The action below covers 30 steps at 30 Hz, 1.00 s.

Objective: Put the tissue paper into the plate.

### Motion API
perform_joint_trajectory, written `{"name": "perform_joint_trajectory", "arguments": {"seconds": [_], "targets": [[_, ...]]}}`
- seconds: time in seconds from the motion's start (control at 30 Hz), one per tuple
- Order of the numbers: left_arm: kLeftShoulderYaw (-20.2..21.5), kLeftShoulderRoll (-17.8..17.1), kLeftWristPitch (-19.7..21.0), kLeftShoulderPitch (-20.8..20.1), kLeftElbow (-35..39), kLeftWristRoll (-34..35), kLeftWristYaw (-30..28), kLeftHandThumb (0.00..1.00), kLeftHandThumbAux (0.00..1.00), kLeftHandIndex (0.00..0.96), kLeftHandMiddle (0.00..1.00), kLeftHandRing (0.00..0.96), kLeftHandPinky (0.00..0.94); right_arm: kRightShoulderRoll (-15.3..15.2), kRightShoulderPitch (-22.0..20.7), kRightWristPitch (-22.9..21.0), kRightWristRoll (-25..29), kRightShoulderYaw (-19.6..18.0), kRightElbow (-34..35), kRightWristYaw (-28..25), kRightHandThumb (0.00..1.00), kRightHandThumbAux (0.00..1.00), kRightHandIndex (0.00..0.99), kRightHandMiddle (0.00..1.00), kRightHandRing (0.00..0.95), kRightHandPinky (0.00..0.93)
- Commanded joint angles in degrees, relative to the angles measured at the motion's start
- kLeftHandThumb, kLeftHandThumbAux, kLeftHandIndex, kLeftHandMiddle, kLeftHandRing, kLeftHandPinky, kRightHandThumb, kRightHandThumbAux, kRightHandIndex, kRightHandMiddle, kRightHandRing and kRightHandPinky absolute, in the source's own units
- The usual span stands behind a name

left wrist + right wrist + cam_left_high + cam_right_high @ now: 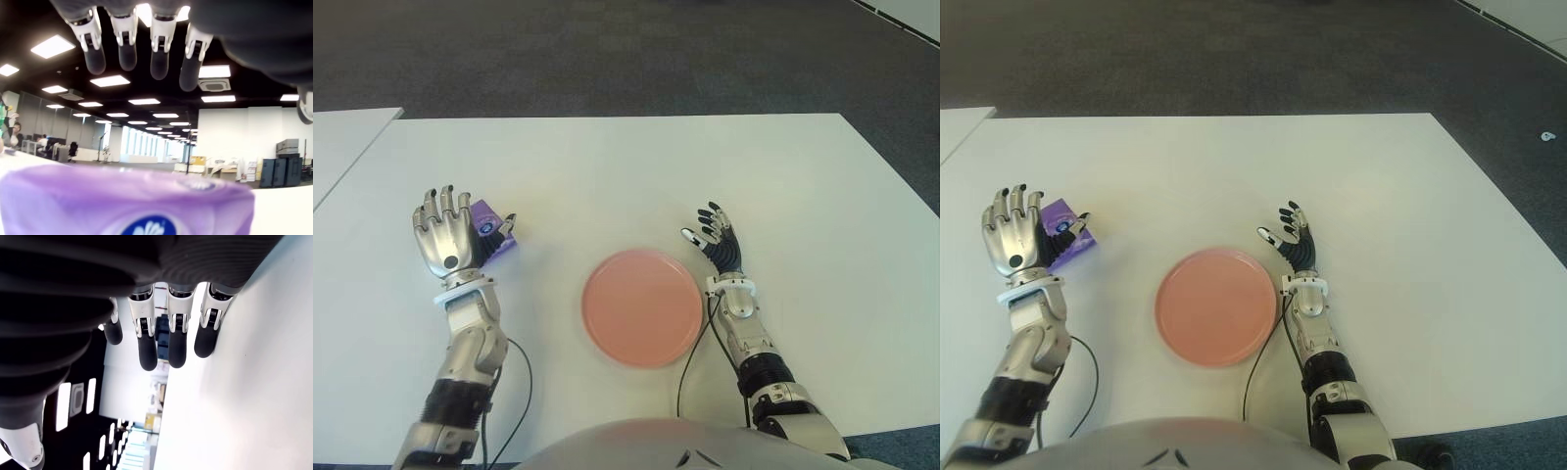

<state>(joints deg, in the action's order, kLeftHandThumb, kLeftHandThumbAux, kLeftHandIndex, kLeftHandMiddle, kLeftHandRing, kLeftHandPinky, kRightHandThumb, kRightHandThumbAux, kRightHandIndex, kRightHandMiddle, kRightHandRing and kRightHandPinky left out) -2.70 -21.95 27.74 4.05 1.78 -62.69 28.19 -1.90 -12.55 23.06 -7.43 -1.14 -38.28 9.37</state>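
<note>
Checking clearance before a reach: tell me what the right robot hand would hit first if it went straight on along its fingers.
Probably nothing: the open right robot hand points across bare table, the plate beside it toward the robot's left.

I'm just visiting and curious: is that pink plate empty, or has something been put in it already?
Empty. The pink plate shows only bare surface; the purple tissue pack lies on the table beside the open left hand.

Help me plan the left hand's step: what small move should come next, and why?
Probably close the left hand onto the purple tissue pack: its fingers are spread, the pack sits just beside its palm, unheld, and the pink plate is empty.
</note>
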Motion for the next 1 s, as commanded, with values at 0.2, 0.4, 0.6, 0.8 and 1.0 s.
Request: {"name": "perform_joint_trajectory", "arguments": {"seconds": [0.2, 0.4, 0.6, 0.8, 1.0], "targets": [[0.0, -1.3, 0.0, 3.3, 0.4, 0.8, -1.1, 0.365, 0.248, 0.221, 0.129, 0.095, 0.134, -0.3, 1.8, -2.3, 1.1, -1.0, -9.5, -0.5, 0.444, 0.608, 0.086, 0.219, 0.184, 0.095], [-0.3, -1.2, 0.3, 2.3, -2.0, 1.1, -0.4, 0.360, 0.249, 0.219, 0.123, 0.082, 0.108, -0.8, 1.0, -1.5, 0.8, -1.0, -11.1, -0.2, 0.434, 0.604, 0.088, 0.224, 0.185, 0.088], [-1.1, -1.4, 1.4, 1.3, -3.1, 0.8, -1.7, 0.365, 0.247, 0.208, 0.108, 0.059, 0.073, -1.4, 0.5, -1.1, 0.5, -0.8, -11.9, 0.0, 0.434, 0.621, 0.094, 0.237, 0.194, 0.090], [-1.7, -1.7, 2.0, 0.2, -4.9, 1.0, -2.2, 0.386, 0.247, 0.199, 0.101, 0.052, 0.073, -1.5, 0.2, -1.5, 1.0, -1.2, -11.6, 0.1, 0.469, 0.646, 0.094, 0.242, 0.194, 0.083], [-2.1, -2.1, 2.1, -1.3, -7.3, 1.2, -2.4, 0.382, 0.254, 0.209, 0.107, 0.061, 0.096, -1.1, -0.5, -1.3, 3.5, -2.9, -12.3, -1.7, 0.545, 0.646, 0.104, 0.267, 0.213, 0.077]]}}
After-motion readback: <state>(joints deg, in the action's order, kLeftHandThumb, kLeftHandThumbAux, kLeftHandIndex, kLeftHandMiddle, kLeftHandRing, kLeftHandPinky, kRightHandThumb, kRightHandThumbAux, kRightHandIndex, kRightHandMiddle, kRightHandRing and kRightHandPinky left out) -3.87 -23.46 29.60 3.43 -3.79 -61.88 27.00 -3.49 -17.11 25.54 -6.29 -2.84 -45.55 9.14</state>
